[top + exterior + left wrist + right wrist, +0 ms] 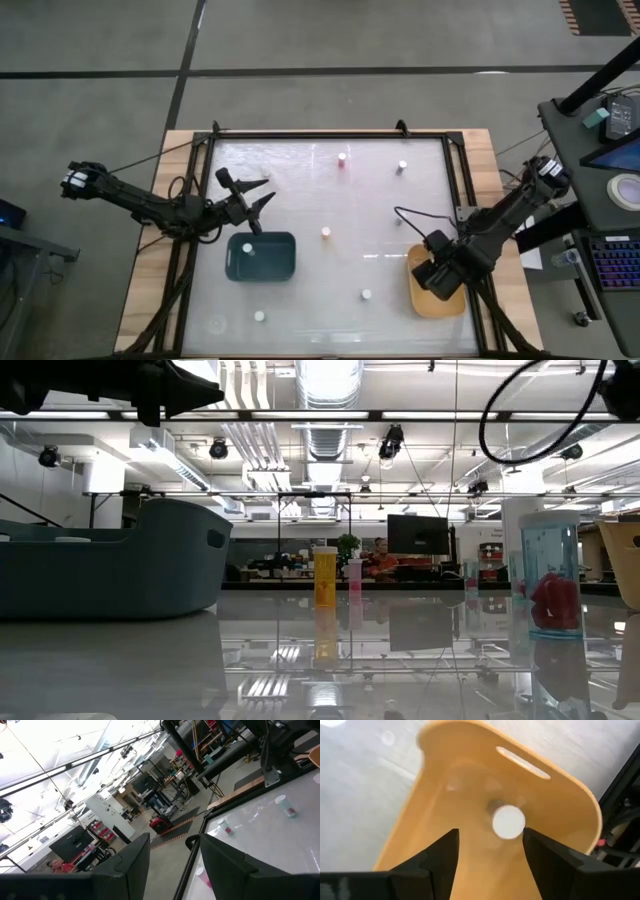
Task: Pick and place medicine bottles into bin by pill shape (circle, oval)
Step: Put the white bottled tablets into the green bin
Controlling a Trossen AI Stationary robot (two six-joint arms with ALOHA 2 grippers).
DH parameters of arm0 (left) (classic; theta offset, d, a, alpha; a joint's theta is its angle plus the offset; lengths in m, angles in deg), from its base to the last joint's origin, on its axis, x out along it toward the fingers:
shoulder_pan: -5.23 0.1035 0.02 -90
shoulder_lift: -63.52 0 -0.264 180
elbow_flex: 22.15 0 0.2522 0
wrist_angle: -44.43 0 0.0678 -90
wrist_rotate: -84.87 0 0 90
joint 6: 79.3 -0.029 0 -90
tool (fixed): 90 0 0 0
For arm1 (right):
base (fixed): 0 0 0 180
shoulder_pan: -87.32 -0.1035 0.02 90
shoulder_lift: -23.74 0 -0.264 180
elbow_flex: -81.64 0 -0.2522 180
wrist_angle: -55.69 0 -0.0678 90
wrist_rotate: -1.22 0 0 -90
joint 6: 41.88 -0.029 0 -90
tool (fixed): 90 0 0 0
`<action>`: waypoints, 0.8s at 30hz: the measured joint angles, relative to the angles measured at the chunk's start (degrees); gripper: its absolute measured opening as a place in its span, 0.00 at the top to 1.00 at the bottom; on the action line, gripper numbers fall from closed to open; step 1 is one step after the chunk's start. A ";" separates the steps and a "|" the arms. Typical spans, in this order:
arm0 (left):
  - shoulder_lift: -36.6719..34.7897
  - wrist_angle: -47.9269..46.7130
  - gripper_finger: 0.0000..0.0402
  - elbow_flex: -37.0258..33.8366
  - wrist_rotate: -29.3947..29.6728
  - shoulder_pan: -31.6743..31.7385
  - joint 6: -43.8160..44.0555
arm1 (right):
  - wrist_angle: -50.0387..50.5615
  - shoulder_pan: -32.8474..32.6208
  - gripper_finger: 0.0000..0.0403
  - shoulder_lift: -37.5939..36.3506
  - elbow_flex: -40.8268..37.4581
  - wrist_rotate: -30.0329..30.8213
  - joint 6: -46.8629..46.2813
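From above, the right gripper (437,278) hangs over the yellow tray (450,303) while the left gripper (262,195) waits spread just beyond the teal tray (262,257); the right wrist view shows a white-capped bottle (508,822) standing in the yellow tray below parted fingers, a drop that looks done, so fetching another loose bottle (366,294) seems next.

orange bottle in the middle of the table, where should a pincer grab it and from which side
Take the orange bottle by its body just under the white cap, coming straight down from above. It stands upright and alone on the table, with nothing close beside it, so the fingers can likely drop either side of the round body. The left pincer hovers nearer, open.
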 joint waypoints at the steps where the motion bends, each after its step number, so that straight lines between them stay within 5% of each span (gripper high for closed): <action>1: 0.00 -0.02 0.60 0.00 0.00 0.00 0.00 | 0.31 0.09 0.48 -0.32 0.91 0.15 0.00; 10: 0.00 0.01 0.60 0.00 0.00 0.00 0.26 | -0.03 2.47 0.48 -1.17 8.35 11.32 5.39; 24: 0.00 -0.09 0.60 2.71 0.04 0.12 17.83 | -4.02 7.89 0.51 -1.10 12.75 34.72 40.85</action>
